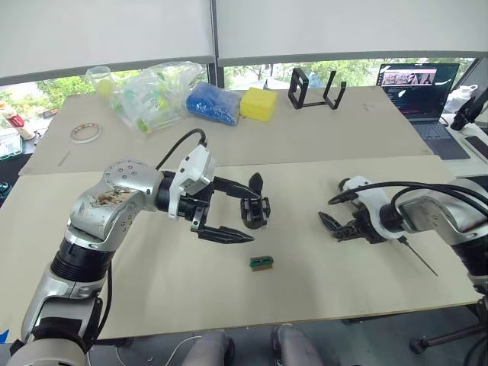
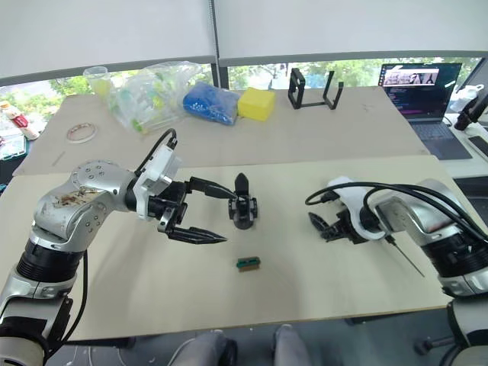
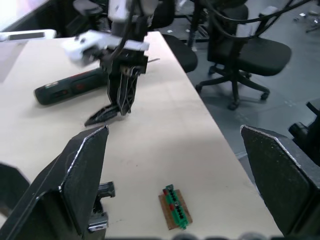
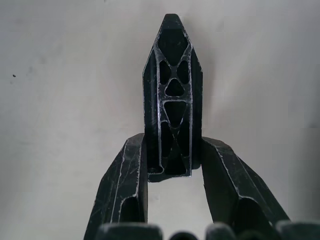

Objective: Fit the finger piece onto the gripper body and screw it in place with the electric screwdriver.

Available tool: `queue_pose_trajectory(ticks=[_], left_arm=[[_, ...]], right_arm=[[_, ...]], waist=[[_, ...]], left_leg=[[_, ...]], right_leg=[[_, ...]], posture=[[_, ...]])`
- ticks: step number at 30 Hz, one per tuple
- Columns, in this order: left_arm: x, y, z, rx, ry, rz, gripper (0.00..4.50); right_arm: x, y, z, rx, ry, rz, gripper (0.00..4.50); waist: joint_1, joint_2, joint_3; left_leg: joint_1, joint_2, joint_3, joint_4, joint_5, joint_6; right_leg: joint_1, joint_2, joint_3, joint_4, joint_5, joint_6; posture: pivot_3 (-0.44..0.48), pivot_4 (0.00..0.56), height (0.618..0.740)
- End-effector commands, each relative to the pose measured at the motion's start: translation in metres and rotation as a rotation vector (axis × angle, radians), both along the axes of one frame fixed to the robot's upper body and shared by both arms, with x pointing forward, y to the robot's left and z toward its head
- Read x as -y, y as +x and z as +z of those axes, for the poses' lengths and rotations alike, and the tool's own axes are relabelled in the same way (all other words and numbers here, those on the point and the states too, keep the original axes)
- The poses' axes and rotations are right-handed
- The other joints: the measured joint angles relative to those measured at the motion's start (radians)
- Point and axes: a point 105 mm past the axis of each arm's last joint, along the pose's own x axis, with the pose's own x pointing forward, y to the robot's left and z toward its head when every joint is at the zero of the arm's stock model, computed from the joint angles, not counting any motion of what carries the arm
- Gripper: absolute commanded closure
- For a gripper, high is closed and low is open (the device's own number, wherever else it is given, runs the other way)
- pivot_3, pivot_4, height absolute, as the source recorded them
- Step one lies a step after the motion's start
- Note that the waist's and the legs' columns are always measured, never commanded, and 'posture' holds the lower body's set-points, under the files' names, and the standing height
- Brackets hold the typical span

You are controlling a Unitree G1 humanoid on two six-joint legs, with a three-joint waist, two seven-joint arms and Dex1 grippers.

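Over on our right side, the right gripper [image 4: 170,165] is pinched onto the finger piece [image 4: 172,90], low over the table [image 1: 320,290]. Our left gripper [image 1: 240,210] sits wide open beside the gripper body [image 1: 255,207], holding nothing. We'd carry the piece over slowly, point up, and brace the body first.

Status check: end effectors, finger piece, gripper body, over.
Left end effector open beside gripper body. Right end effector shut on finger piece, low over table. Electric screwdriver lying behind it.
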Motion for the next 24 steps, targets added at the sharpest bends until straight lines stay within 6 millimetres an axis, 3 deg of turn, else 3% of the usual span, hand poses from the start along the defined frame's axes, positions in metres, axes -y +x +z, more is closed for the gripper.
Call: queue_pose_trajectory(ticks=[1,4,7,11,19,22,23,24], left_arm=[[0.005,0.008,0.015,-0.111,-0.132,0.112,0.0],[0.019,0.022,0.02,-0.265,-0.234,0.246,0.0],[0.031,0.027,0.03,-0.401,-0.321,0.283,0.0],[0.044,0.035,0.039,-0.536,-0.43,0.34,0.0],[0.043,0.054,0.054,-0.61,-0.606,0.455,0.0],[0.043,0.056,0.059,-0.571,-0.634,0.471,0.83],[0.044,0.055,0.062,-0.551,-0.642,0.46,1.34],[0.045,0.053,0.064,-0.541,-0.651,0.445,1.34]], right_arm=[[-0.003,0.009,0.059,0.391,-0.002,0.082,3.37],[-0.018,0.01,0.096,0.707,0.026,0.076,3.37],[-0.039,0.011,0.112,0.904,0.01,0.093,3.37],[-0.068,0.01,0.12,1.092,0.002,0.126,3.37],[-0.087,0.005,0.125,1.236,0.023,0.146,3.37],[-0.091,0.002,0.124,1.228,0.078,0.15,3.37],[-0.093,0.001,0.123,1.216,0.107,0.155,3.37],[-0.096,-0.001,0.122,1.204,0.137,0.161,3.37]], waist=[[0.006,0.0,0.0],[0.01,0.0,0.0],[0.01,0.0,0.0],[0.01,0.0,0.0],[0.011,0.0,0.0],[0.01,0.0,0.0],[0.009,0.0,0.0],[0.008,0.0,0.0]], left_leg=[[-0.001,0.0,0.0,0.0,0.0,0.0],[-0.001,0.0,0.0,0.003,0.0,0.0],[-0.001,0.0,0.0,0.005,0.0,-0.001],[0.001,0.0,0.0,0.005,0.001,-0.002],[0.0,-0.002,0.001,0.005,0.002,-0.003],[0.0,-0.002,0.001,0.005,0.002,-0.003],[0.0,-0.002,0.002,0.004,0.002,-0.003],[0.001,-0.002,0.002,0.004,0.002,-0.004]], right_leg=[[0.0,0.0,0.0,0.0,0.0,0.0],[-0.001,0.0,0.001,0.008,0.001,0.001],[-0.002,0.001,0.001,0.011,0.001,0.002],[-0.003,0.001,0.001,0.012,0.001,0.002],[-0.005,0.002,0.0,0.012,0.001,0.002],[-0.005,0.003,0.0,0.012,0.001,0.002],[-0.006,0.003,0.001,0.012,0.001,0.002],[-0.006,0.003,0.001,0.012,0.001,0.002]], posture=[[0.0,0.15,0.74],[0.0,0.15,0.74],[0.0,0.15,0.74],[0.0,0.15,0.74],[0.0,0.15,0.74],[0.0,0.15,0.74],[0.0,0.15,0.74],[0.0,0.15,0.74]])
